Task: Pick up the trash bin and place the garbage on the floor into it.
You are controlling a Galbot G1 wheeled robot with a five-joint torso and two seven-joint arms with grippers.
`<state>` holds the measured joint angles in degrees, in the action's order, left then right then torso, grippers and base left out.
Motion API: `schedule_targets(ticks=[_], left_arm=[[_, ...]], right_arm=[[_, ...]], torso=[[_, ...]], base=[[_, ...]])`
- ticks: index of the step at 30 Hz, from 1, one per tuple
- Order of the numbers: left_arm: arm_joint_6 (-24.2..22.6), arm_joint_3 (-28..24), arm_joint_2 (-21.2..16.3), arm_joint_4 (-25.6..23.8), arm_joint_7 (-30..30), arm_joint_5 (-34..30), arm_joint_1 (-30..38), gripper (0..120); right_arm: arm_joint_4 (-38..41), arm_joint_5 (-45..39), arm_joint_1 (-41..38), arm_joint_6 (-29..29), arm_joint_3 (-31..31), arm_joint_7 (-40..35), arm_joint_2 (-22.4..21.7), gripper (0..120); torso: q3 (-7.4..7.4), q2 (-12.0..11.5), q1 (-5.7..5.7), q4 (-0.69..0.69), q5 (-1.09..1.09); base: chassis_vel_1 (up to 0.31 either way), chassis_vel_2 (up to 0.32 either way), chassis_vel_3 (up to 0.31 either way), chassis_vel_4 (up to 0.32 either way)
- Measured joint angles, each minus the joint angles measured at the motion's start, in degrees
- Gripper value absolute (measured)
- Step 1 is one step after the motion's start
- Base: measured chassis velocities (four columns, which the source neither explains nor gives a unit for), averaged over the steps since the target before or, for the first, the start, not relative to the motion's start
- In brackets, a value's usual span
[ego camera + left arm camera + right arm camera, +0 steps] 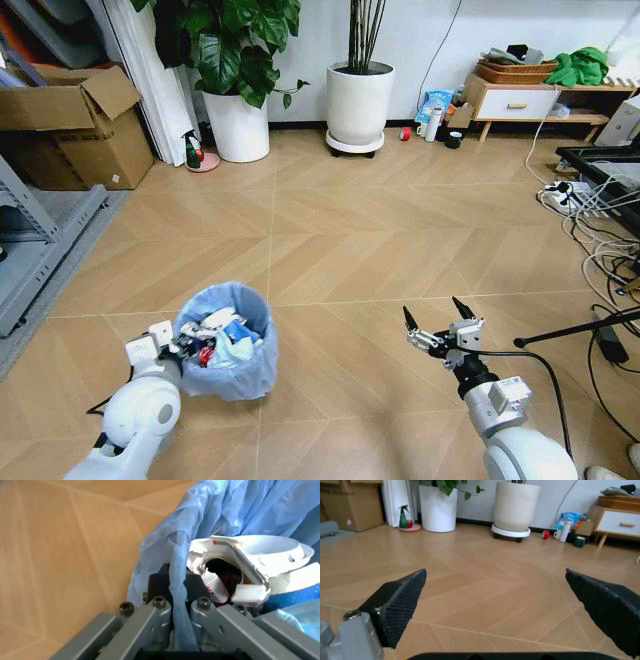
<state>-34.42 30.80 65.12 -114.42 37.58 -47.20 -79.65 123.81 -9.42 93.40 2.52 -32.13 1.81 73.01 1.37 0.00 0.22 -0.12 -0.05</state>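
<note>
The trash bin (228, 340) is sitting low and left of centre in the head view, on the wooden floor (350, 230), its light-blue bag (175, 577) folded over the rim. Inside, the garbage (218, 338) is already piled up: torn white paper, a white cup-like piece, red-printed wrappers and something pale blue. In the left wrist view the white paper container (245, 566) is lying just inside the rim.

The left end effector (180, 348) is clenching on the trash bin's near rim, with one finger (160, 588) on the outside and the other on the inside, so the bag film and the wall are pinched between them. That pinch on the rim reads as a carrying grasp, keeping the opening upward so the contents are not spilling. Whether the bin is lifted or resting on the floor is hard to tell.

The right end effector (440, 318) is hanging released, its two black fingertips (400, 603) spread wide and holding nothing. It is well apart from the trash bin, to the bin's right over bare floor, pointing toward the far wall. No loose litter is showing on the open floor between them.

Farther off, two white plant pots (360, 105) are standing against the wall, with a cardboard box (75, 130) at the left.
</note>
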Motion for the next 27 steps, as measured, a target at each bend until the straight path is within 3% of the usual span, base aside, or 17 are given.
schedule_targets(ticks=[11, 27], left_arm=[[0.3, 1.6, 2.3, 1.7, -1.0, 0.7, -1.2, 0], [0.4, 0.2, 2.5, 2.6, -0.8, 0.4, -0.7, 0]], right_arm=[[-0.3, -0.1, -0.7, 0.0, 0.4, -0.1, -0.1, 100], [0.2, 0.0, -0.2, -0.3, 0.0, -0.1, 0.0, 100]], torso=[[0.0, 0.0, 0.0, -0.01, 0.0], [0.0, 0.0, 0.0, -0.01, 0.01]], base=[[0.0, 0.0, 0.0, 0.0], [0.0, 0.0, 0.0, 0.0]])
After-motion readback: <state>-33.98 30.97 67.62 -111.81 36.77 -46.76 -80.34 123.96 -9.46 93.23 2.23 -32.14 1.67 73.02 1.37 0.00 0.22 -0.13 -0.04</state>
